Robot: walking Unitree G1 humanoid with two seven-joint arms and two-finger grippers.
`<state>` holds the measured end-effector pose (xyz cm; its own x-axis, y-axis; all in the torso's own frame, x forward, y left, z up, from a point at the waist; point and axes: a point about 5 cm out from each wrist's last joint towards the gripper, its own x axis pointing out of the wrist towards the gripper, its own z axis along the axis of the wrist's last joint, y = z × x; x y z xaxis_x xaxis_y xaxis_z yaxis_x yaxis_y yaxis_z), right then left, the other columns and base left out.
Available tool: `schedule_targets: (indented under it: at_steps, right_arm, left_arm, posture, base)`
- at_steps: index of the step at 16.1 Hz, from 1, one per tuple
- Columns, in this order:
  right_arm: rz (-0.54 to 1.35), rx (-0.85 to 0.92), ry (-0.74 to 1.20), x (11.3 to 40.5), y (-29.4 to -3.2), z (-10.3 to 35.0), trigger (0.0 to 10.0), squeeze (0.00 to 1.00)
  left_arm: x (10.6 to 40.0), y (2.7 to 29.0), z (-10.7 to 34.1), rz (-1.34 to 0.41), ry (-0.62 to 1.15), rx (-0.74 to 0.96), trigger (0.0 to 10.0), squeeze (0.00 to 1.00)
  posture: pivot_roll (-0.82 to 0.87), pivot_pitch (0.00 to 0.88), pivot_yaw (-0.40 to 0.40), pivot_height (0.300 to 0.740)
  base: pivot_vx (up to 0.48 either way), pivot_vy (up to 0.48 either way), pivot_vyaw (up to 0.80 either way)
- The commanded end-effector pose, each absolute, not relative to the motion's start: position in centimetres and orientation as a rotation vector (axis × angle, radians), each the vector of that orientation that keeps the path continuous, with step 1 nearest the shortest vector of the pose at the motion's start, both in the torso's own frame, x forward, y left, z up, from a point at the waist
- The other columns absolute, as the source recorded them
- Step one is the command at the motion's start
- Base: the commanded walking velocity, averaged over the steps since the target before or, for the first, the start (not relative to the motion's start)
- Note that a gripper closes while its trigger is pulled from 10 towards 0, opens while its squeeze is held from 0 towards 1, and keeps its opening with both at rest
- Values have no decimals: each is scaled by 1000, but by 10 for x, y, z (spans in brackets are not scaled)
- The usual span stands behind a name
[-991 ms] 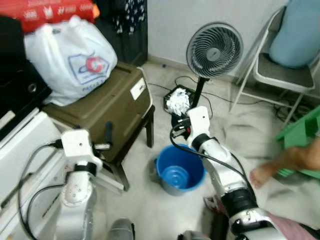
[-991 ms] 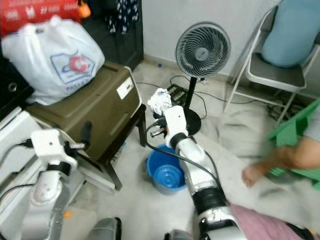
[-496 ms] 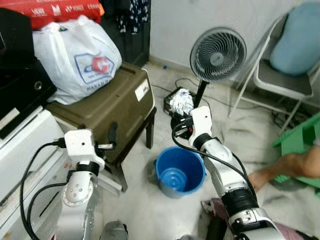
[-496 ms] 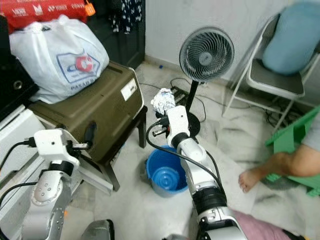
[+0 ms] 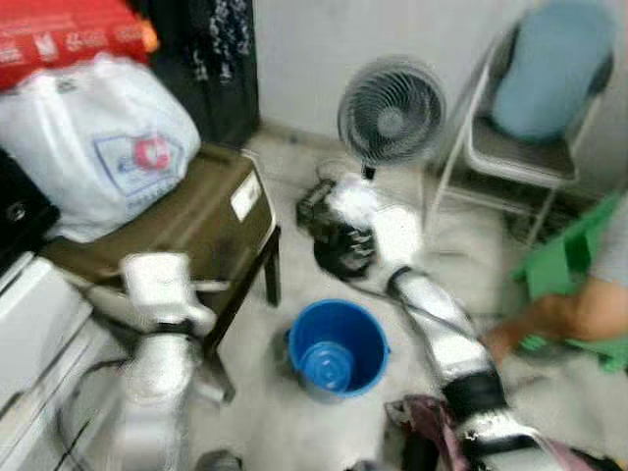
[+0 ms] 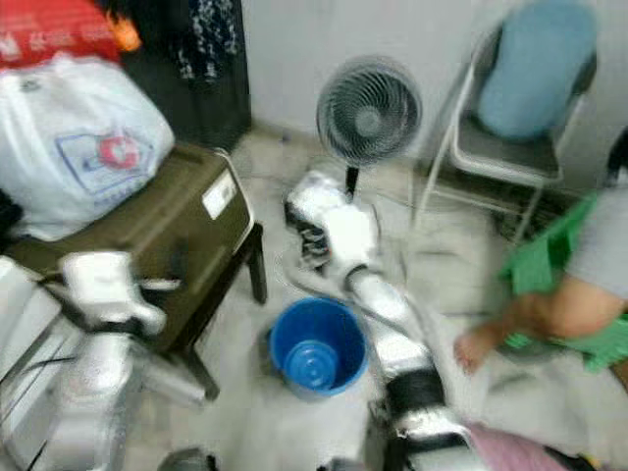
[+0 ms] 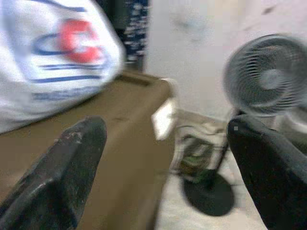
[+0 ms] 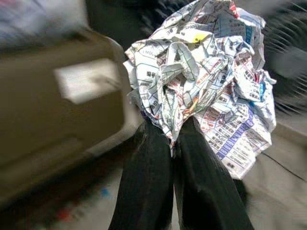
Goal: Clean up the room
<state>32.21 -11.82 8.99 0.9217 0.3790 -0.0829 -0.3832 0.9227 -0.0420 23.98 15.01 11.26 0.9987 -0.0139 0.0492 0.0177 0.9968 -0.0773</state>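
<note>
1. Right end effector (image 8: pixel 175 143) pinched shut on a crumpled paper ball (image 8: pixel 201 81), held up in the air past the blue bucket (image 5: pixel 339 345), near the fan (image 5: pixel 391 113).
2. Left end effector (image 7: pixel 163 158) spread wide, holding nothing, up beside the brown box (image 5: pixel 186 221) with the white bag (image 5: pixel 93 157) on top.
3. Paper picked up already. Not yet in the bucket.
4. Left to do, most likely: bring the paper over the bucket and let go.
5. Blurry eye pictures, so more mess on the floor hard to tell.

Bag (image 5: pixel 93 142) on trunk (image 5: pixel 167 231); bucket (image 5: pixel 337 348) right of trunk; fan (image 5: pixel 390 113) behind bucket.
</note>
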Motion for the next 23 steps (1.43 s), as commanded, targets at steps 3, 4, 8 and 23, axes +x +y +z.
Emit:
schedule_targets:
  at_steps: [3,4,8,23]
  right_arm:
    - [422,-42,53,325,-104,96,10000,0]
    - [420,-42,54,325,-104,96,10000,0]
    - [419,-40,57,326,-104,96,10000,0]
    - [276,-169,215,321,-138,81,10000,0]
  left_arm:
    - [241,161,115,10,-55,-57,10000,0]
    - [241,161,115,9,-55,-57,10000,0]
    - [241,161,115,8,-55,-58,10000,0]
    - [203,150,109,-394,24,160,10000,0]
  posture:
    - [29,58,-71,740]
    - [29,59,-71,740]
    - [29,59,-71,740]
    - [27,58,-79,740]
  base:
    - [252,0,0]
    - [247,0,0]
    - [254,0,0]
    - [106,0,0]
